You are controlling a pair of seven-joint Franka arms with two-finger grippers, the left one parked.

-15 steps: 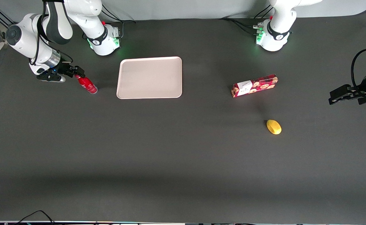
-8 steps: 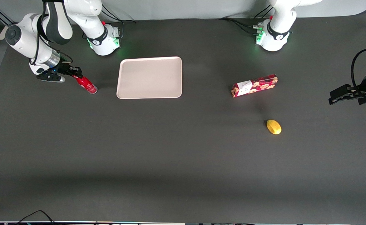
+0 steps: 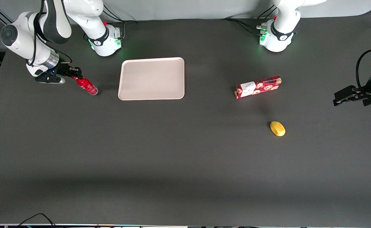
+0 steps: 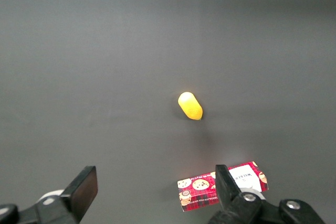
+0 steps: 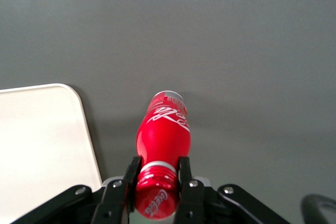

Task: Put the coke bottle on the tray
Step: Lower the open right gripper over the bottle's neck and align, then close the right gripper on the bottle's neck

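Count on tabletop [image 3: 185, 164]: 4 loose items, 1 of each kind.
- coke bottle [image 3: 86, 85]: 1, near the working arm's end edge.
- tray [image 3: 151, 78]: 1.
- cookie box [image 3: 258, 86]: 1.
- yellow lemon-like object [image 3: 277, 128]: 1.

Gripper [image 3: 75, 74]: 1, fingers closed around the bottle's neck.

Our table layout
We see bottle [image 3: 86, 85] beside tray [image 3: 151, 79], gripper [image 3: 73, 73] at its cap; box [image 3: 258, 86] toward parked arm's end.
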